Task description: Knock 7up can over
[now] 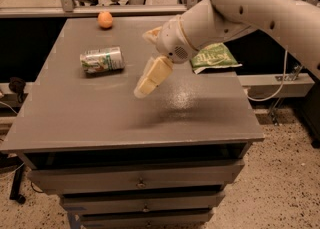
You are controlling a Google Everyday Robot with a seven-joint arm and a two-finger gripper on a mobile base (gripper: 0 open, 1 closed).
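Gripper (148, 79), empty and fully open, is held above the table (100, 120) near the 7up can (102, 59), which is already laid on its side, so any retreat is best routed upward, clear of it.

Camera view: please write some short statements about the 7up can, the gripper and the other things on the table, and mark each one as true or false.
1. The 7up can lies on its side on the table. True.
2. The gripper touches the can. False: it is apart from the can, over the middle of the table.
3. An orange round object sits near the table's far edge. True.
4. The green chip bag lies on top of the can. False: it lies flat on the table beyond the arm, away from the can.
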